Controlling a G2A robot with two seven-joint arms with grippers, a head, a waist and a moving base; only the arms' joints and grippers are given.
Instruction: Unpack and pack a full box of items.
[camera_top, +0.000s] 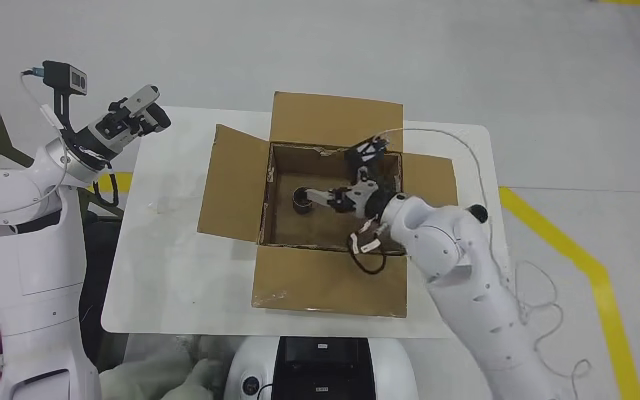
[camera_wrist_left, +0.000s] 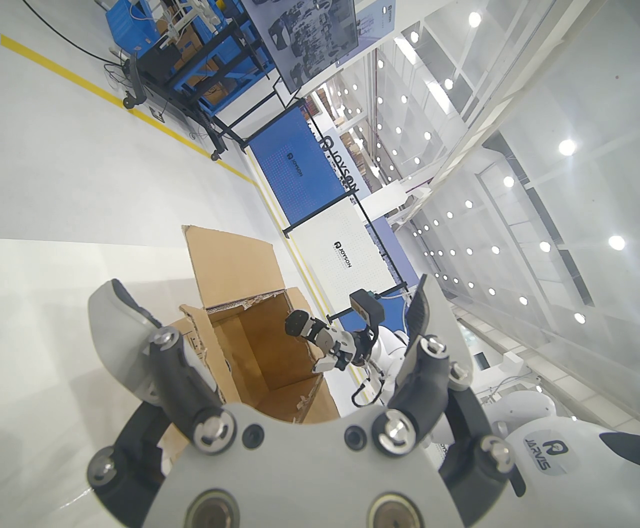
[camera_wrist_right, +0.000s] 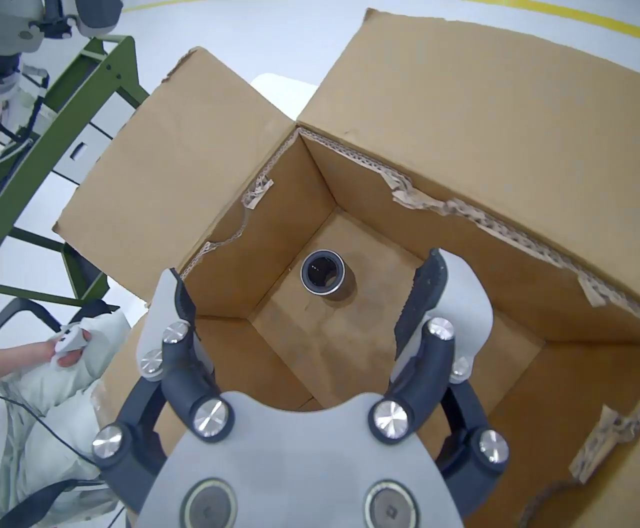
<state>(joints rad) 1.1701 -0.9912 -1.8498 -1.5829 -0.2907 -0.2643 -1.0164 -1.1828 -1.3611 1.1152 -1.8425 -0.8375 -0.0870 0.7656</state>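
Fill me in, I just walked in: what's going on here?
The robot's right gripper, open and empty, hangs in the mouth of the open brown cardboard box on the white table, right above a small black hollow cylinder standing on the box floor. The left gripper, also open and empty, is held up off to the side, away from the box.

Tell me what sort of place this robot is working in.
Probably a large industrial hall or test floor. It has a high ceiling with rows of lights, a yellow floor line beside the work area, and blue shelving holding cartons near blue partition panels.
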